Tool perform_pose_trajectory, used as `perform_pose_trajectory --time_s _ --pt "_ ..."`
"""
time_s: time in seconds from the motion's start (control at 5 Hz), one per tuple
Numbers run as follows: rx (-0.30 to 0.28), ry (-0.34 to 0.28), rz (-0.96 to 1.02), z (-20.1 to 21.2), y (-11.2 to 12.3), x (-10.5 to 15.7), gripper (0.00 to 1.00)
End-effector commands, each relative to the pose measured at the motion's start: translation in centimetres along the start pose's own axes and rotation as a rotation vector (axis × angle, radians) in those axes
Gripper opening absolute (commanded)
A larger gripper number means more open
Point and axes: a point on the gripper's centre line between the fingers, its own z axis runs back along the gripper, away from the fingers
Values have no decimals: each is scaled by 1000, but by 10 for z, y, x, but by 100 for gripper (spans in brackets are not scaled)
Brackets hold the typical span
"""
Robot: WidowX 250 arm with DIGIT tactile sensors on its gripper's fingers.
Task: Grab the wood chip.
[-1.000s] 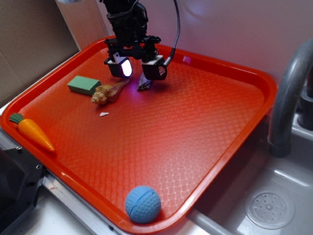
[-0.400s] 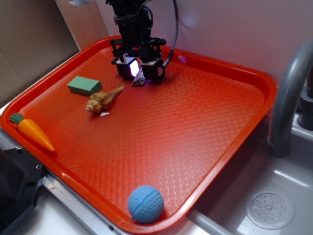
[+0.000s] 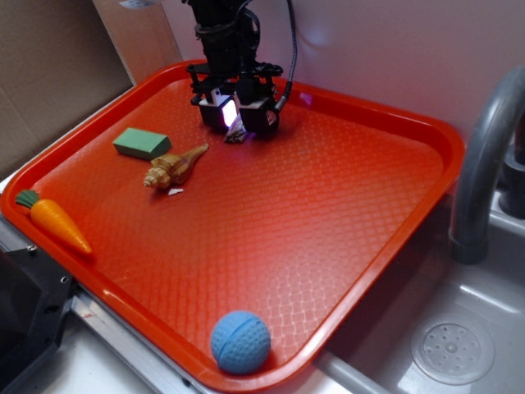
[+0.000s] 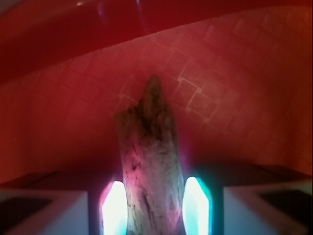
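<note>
The wood chip [image 3: 236, 130] is a rough grey-brown sliver at the back of the red tray [image 3: 443, 131]. My gripper [image 3: 236, 117] stands straight over it with a finger on each side. In the wrist view the wood chip [image 4: 149, 147] runs lengthwise away from the camera, its jagged tip pointing to the tray's far rim. The gripper [image 4: 155, 188] is shut on it, and both glowing pads [image 4: 116, 210] press against its sides. The lower end of the chip is cut off by the frame edge.
A tan spiral seashell [image 3: 174, 167] and a green block [image 3: 141, 143] lie left of the gripper, with a small white fragment [image 3: 175, 191] near the shell. A toy carrot [image 3: 53, 220] sits at the tray's left rim, a blue ball [image 3: 240, 342] at its front corner. A grey faucet [image 3: 480, 164] and sink stand to the right.
The fingers have closed from a wide stance onto the wood chip. The gripper has also shifted slightly toward the back of the tray.
</note>
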Motion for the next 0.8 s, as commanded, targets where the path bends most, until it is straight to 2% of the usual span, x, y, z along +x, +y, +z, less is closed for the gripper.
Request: perform_pose_trajectory --time_s 0.0,0.2,0.4,0.6 --pt "0 -112 -31 49 -2 -31 0" --pt "1 -154 -27 81 5 -55 0" --pt "99 -137 -90 109 6 -81 0" --pt "154 -150 -205 122 2 -105 0"
